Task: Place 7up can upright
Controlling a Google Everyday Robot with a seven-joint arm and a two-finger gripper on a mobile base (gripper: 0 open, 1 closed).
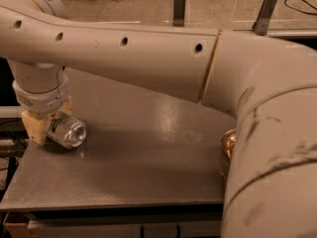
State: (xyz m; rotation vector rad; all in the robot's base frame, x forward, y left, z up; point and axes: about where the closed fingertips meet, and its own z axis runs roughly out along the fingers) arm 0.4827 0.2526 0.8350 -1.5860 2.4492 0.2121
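The 7up can (pixel 69 132) lies on its side at the left edge of the grey table (pixel 148 157), its shiny metal end turned toward the camera. My gripper (pixel 52 122) hangs from the wrist straight above it. One yellow finger (pixel 34 128) is at the can's left side and the other (pixel 66 105) sits behind it, and the jaws are still closing around the can's body. The can still rests low on the table top.
My big beige arm (pixel 173 58) spans the picture from upper left to lower right. It hides most of a dented brown-gold can (pixel 228 143) at the table's right side. The table's front edge runs along the bottom.
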